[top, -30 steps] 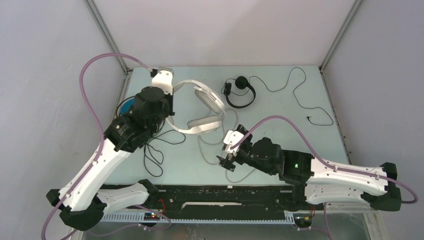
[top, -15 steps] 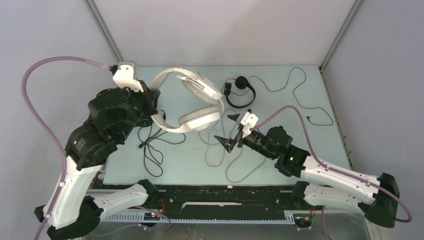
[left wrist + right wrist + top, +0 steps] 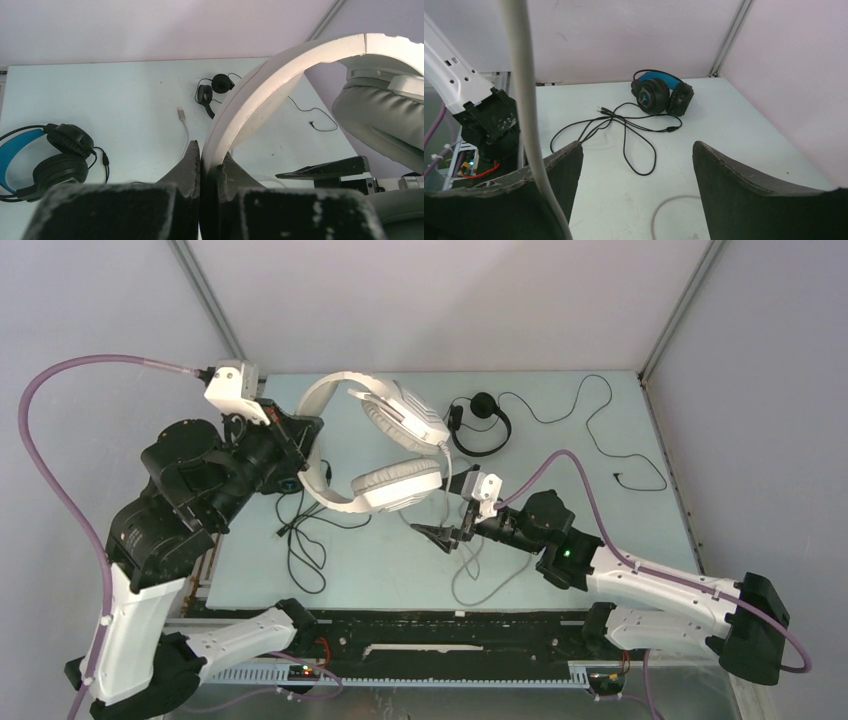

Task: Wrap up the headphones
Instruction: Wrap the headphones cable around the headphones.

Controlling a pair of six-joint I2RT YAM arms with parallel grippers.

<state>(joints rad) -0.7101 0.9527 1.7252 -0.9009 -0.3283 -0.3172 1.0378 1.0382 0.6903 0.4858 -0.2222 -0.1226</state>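
My left gripper (image 3: 308, 455) is shut on the headband of the large white over-ear headphones (image 3: 392, 440) and holds them above the table; the band shows pinched between the jaws in the left wrist view (image 3: 260, 95). Their grey cable (image 3: 452, 502) hangs to loops on the table. My right gripper (image 3: 447, 515) is open below the earcups, and the cable (image 3: 526, 100) runs just in front of its left finger (image 3: 559, 165), not gripped. The small black on-ear headset (image 3: 480, 425) lies at the back. The bulky black headset with blue lining (image 3: 50, 160) lies at the left, also seen in the right wrist view (image 3: 661, 92).
The bulky headset's black cable (image 3: 305, 540) sprawls in loops at the front left. The small headset's thin cable (image 3: 600, 425) runs right to a plug (image 3: 620, 478). Metal frame posts stand at the back corners. A black rail (image 3: 450, 630) runs along the near edge.
My left arm has lifted the white headphones higher and pulled back to the left. My right gripper has moved up and left to the hanging grey cable.
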